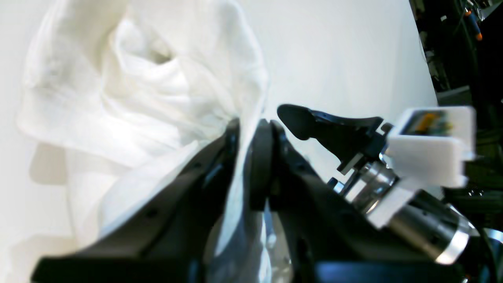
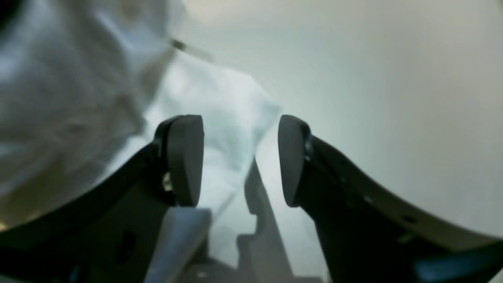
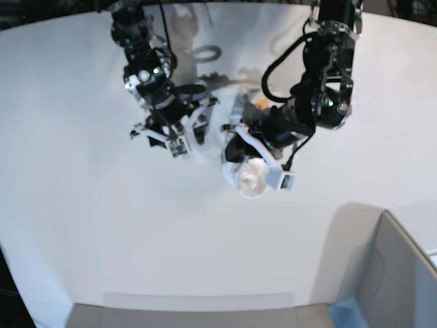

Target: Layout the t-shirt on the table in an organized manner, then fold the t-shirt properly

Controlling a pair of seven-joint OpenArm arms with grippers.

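Over the table [image 3: 82,225], the left gripper [image 1: 249,157] pinches the bunched shirt [image 1: 149,86] — layout is barely begun. The right gripper [image 2: 240,161] gapes wide at its nine o'clock — it likely needs a second hem to spread.

grey bin [image 3: 399,273] sat at my lower right in the base view | blue corner [image 3: 345,313] at its near end | dark clutter [image 1: 459,47] beyond

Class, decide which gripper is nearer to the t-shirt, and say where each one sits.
Left. The left gripper is shut on the t-shirt; the right gripper is open beside it, pinching nothing.
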